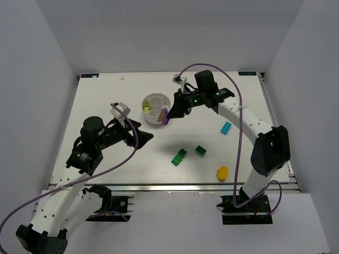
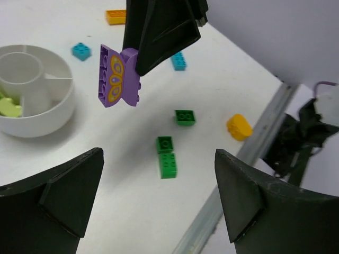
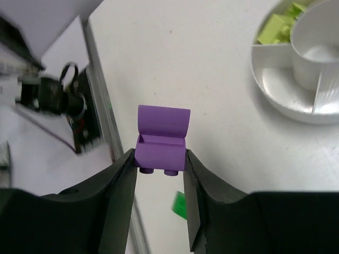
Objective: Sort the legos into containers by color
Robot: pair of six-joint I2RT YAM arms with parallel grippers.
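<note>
My right gripper (image 1: 169, 112) is shut on a purple lego (image 1: 165, 116) and holds it in the air just off the right rim of the round white divided dish (image 1: 156, 95). In the right wrist view the purple lego (image 3: 161, 140) sits between the fingers (image 3: 119, 196), with the dish (image 3: 286, 106) at the upper right. A lime lego (image 1: 146, 107) lies in one left section. My left gripper (image 1: 140, 135) is open and empty, hovering left of the loose bricks. In its view the purple lego (image 2: 119, 76) shows a butterfly print, beside the dish (image 2: 42, 124).
On the table lie a bright green lego (image 1: 179, 156), a dark green one (image 1: 201, 151), a cyan one (image 1: 226, 127) and an orange-yellow piece (image 1: 222, 172). The left wrist view also shows another cyan lego (image 2: 81, 51) and an orange one (image 2: 116, 17) beyond the dish.
</note>
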